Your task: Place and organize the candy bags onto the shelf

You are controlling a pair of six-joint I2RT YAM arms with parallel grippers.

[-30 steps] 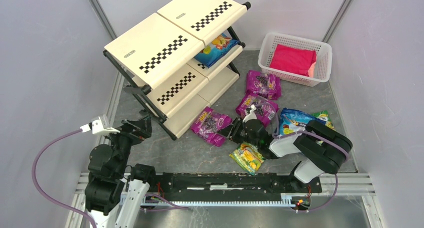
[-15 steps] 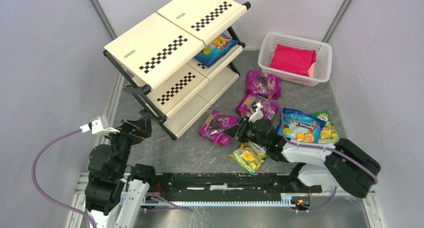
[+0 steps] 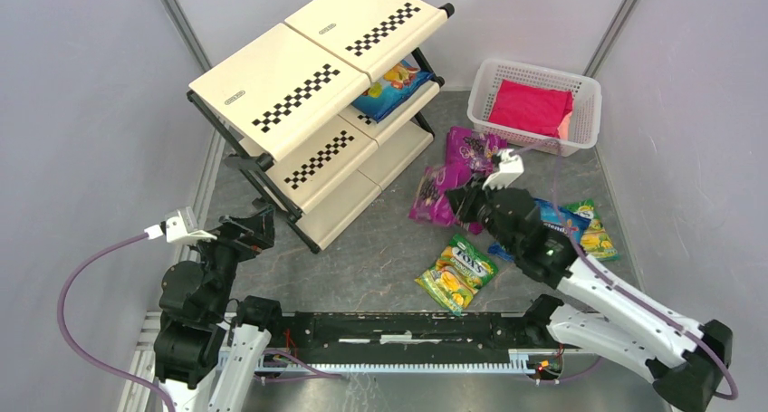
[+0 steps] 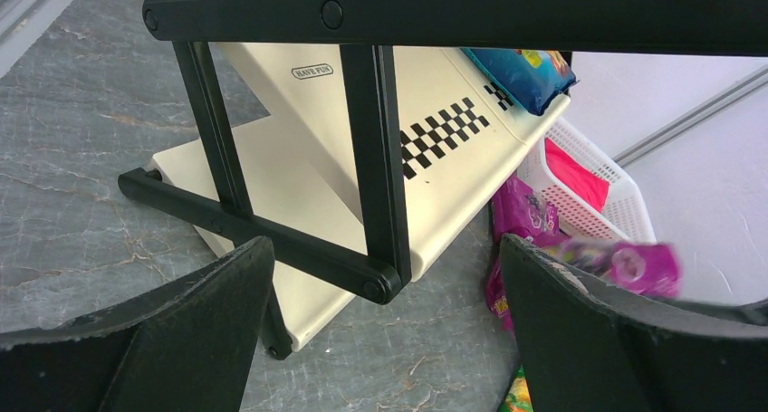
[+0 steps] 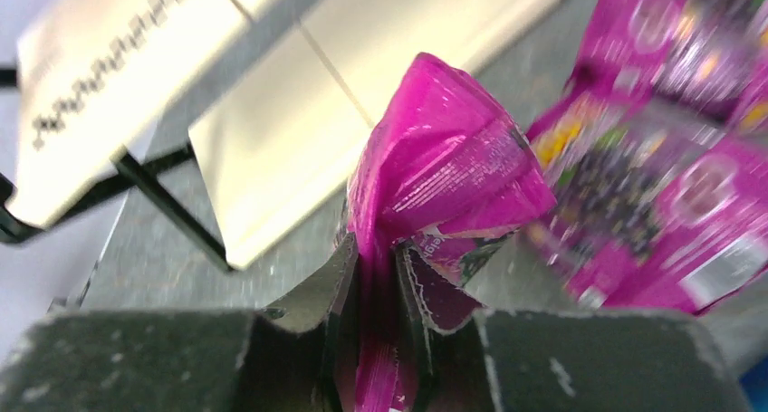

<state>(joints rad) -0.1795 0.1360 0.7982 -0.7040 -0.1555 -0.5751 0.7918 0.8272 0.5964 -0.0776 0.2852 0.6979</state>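
My right gripper (image 3: 460, 199) is shut on a magenta candy bag (image 3: 426, 195) and holds it above the floor, right of the shelf's (image 3: 281, 86) lowest tier. The right wrist view shows the bag (image 5: 444, 167) pinched edge-on in the gripper (image 5: 380, 267), with more magenta bags (image 5: 652, 158) blurred behind. Another magenta bag (image 3: 471, 148) lies on the floor. A blue bag (image 3: 394, 84) lies on the middle tier. A second blue bag (image 3: 554, 218) and green-yellow bags (image 3: 457, 272) (image 3: 593, 233) lie on the floor. My left gripper (image 3: 258, 226) is open and empty by the shelf's near-left frame (image 4: 376, 158).
A white perforated basket (image 3: 580, 91) stands at the back right with a plain pink-red bundle (image 3: 532, 107) in it. Grey walls close in both sides. The shelf's black frame foot (image 4: 272, 240) lies just ahead of my left gripper (image 4: 385, 249).
My right arm has stretched out and carried the magenta bag up off the floor and back toward the shelf. The green-yellow bag near it has not moved. The left arm has not moved.
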